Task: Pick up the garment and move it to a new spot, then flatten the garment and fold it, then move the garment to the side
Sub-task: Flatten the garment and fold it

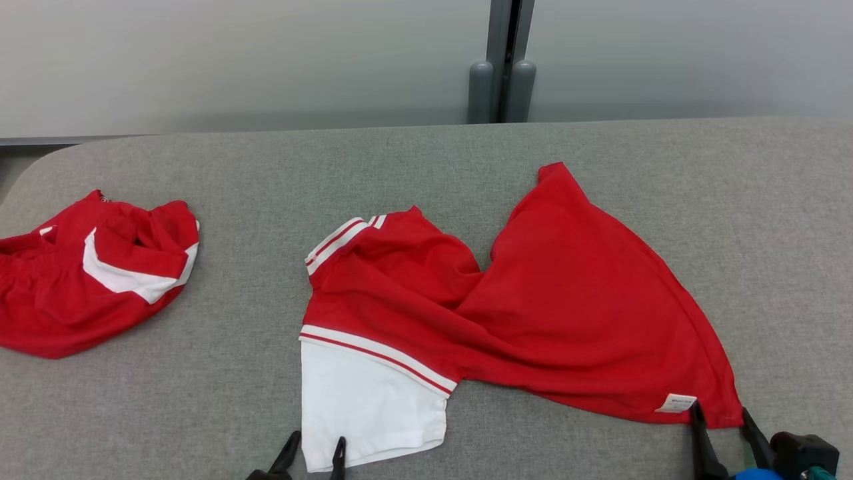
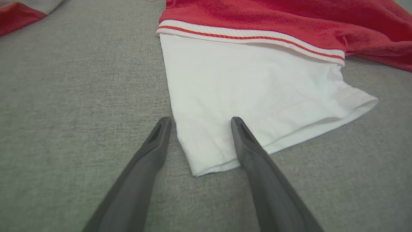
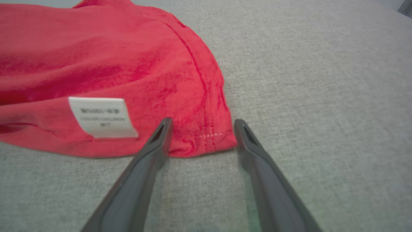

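Shirt [image 1: 566, 300], rumpled red knit, sprawls on seemingly felted counter [image 1: 426, 167]; left hand [image 2: 199, 120], right hand [image 3: 202, 122] gape empty astride its edges.

I see a crumpled red-and-white cloth bundle [image 1: 93, 273] lying at the left end of the grey fabric-covered table [image 1: 426, 167], a grey metal post [image 1: 501, 67] standing behind the table's middle.
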Motion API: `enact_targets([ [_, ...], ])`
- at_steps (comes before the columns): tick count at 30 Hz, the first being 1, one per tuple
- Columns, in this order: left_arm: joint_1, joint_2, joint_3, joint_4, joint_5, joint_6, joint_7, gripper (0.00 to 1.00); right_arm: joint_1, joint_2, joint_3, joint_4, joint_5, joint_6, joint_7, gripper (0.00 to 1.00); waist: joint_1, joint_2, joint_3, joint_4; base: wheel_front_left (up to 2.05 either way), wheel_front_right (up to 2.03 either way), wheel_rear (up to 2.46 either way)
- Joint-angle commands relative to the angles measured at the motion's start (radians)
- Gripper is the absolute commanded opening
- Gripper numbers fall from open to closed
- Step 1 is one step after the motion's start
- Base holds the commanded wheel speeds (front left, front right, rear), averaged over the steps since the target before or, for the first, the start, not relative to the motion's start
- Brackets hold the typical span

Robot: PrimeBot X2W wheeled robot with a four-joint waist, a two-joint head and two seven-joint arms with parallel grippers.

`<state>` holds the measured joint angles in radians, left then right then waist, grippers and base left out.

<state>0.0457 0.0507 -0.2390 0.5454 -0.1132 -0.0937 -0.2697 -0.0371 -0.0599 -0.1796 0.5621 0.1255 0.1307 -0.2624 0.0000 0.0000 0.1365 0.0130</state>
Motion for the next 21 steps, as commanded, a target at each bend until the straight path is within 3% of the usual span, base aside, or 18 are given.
enact_targets([
  [1,0.012,0.000,-0.008,0.026,-0.009,0.001,0.010,1.00,-0.008,-0.003,0.004,0.010,0.008,0.000,-0.003,1.00,0.0000,0.0000,-0.001,0.001,0.00,0.00,0.00],
  [2,0.011,0.000,-0.014,0.035,-0.018,0.000,0.010,1.00,-0.008,-0.003,0.006,0.019,0.012,0.000,-0.003,1.00,0.0000,0.0000,-0.002,0.002,0.00,0.00,0.00],
  [3,0.008,0.000,-0.020,0.044,-0.021,0.000,0.011,1.00,-0.009,-0.004,0.007,0.024,0.012,0.000,-0.001,0.85,0.0000,0.0000,-0.003,0.002,0.00,0.00,0.00],
  [4,0.005,0.000,-0.026,0.054,-0.024,0.000,0.012,1.00,-0.010,-0.005,0.008,0.029,0.013,0.000,-0.001,0.42,0.0000,0.0000,-0.004,0.003,0.00,0.00,0.00],
  [5,0.001,0.000,-0.031,0.068,-0.028,-0.001,0.013,1.00,-0.010,-0.005,0.011,0.032,0.016,0.000,-0.001,0.14,0.0000,0.0000,-0.005,0.003,0.00,0.00,0.00],
  [6,-0.005,-0.001,-0.035,0.079,-0.033,0.000,0.014,0.63,-0.012,-0.004,0.016,0.032,0.020,0.000,-0.001,0.00,0.0000,0.0000,-0.007,0.002,0.00,0.00,0.00],
  [7,-0.012,-0.001,-0.038,0.086,-0.041,-0.001,0.014,0.42,-0.015,-0.006,0.019,0.029,0.024,0.000,-0.001,0.00,0.0000,0.0000,-0.009,0.002,0.00,0.00,0.00],
  [8,-0.019,-0.001,-0.041,0.087,-0.056,-0.004,0.014,0.11,-0.019,-0.008,0.021,0.023,0.026,0.000,-0.001,0.00,0.0000,0.0000,-0.011,0.001,0.00,0.00,0.00],
  [9,-0.029,-0.001,-0.044,0.084,-0.072,-0.006,0.014,0.00,-0.022,-0.008,0.023,0.017,0.030,0.000,-0.002,0.00,0.0000,0.0000,-0.012,0.000,0.00,0.00,0.00],
  [21,-0.148,-0.001,-0.037,-0.062,-0.208,-0.022,0.005,0.00,-0.047,-0.013,0.094,-0.163,0.105,0.000,-0.002,0.00,0.0000,0.0000,-0.013,-0.008,0.00,0.00,0.00],
])
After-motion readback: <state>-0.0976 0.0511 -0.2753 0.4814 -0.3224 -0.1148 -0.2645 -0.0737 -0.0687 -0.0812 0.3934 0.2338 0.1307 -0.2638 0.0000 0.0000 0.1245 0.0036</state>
